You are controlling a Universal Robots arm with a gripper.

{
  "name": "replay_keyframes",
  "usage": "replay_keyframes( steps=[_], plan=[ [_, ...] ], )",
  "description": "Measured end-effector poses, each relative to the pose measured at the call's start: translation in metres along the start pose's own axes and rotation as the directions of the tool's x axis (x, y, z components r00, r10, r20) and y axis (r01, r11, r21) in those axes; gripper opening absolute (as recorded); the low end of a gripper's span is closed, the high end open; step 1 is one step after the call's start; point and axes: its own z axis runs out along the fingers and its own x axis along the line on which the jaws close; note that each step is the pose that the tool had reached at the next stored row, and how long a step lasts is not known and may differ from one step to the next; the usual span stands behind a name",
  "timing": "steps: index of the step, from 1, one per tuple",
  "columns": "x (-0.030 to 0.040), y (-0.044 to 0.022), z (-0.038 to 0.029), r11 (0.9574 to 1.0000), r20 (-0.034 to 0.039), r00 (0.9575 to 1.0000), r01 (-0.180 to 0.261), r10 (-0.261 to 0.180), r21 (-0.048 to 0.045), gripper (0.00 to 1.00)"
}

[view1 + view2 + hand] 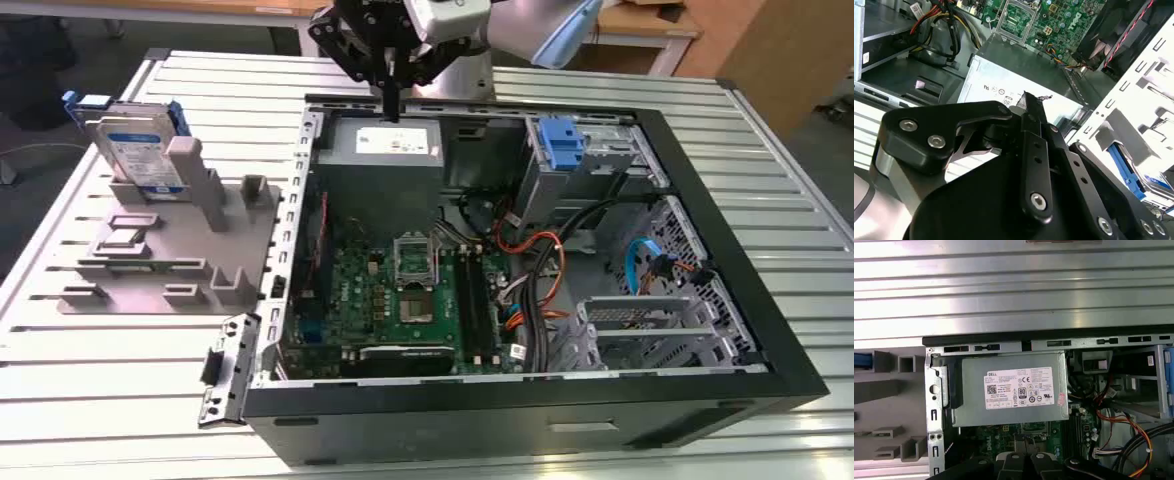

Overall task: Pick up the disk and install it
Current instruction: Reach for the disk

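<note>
The arm [518, 25] was silvery grey with a pale blue cap [571, 32]. Its tool [391, 113] was matte black, built of angular jointed links [954, 122] fastened by shiny silver screws [936, 141].

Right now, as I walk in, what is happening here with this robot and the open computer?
One robot arm is working over an open computer case that lies on a slatted metal table. Its gripper is shut, holds nothing and hangs close over the grey power supply. The disk, in its blue carrier, stands upright in a grey holder outside the case, on the exterior view's left. It is not picked up yet.
</note>
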Motion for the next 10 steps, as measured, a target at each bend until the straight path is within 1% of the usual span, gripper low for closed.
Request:
replay_keyframes(
  steps=[10],
  plan=[
    [0.0000,0.0000,0.0000,1.0000,0.0000,1.0000,0.000,0.000,-0.0001,0.10]
  ],
)
